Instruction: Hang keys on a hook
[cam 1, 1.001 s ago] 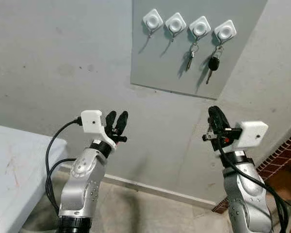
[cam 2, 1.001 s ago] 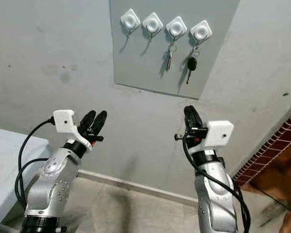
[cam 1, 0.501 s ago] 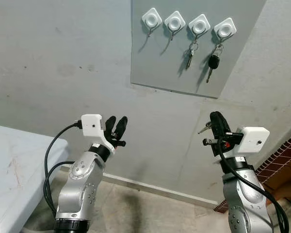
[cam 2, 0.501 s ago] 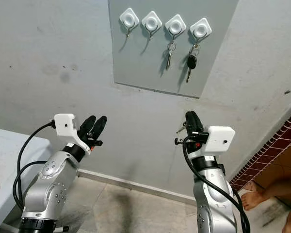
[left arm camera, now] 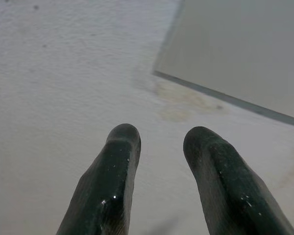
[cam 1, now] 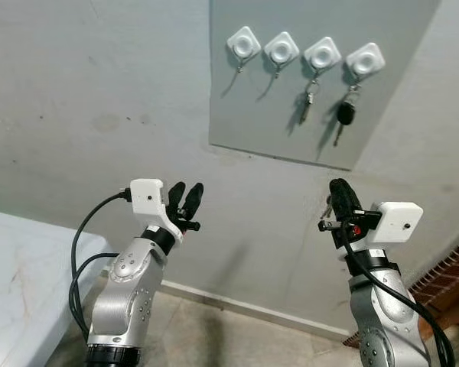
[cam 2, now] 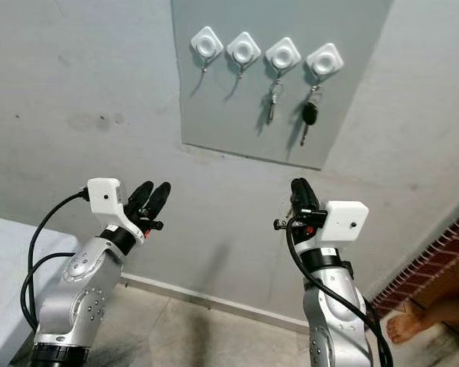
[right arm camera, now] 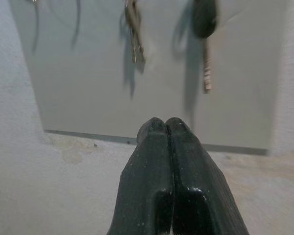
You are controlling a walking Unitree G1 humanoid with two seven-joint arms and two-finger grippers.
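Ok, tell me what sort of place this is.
Probably a home entryway or hall by a key rack. A grey board on a plain wall carries four white hooks, two with keys hanging. There is also a tiled floor and a white table.

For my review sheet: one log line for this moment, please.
four white hooks: right two hold keys | silver key, black-headed key hung | left gripper open | right gripper shut, below grey board

A home entryway: wall key hooks (cam 1: 306, 56), tiled floor (cam 2: 191, 336).
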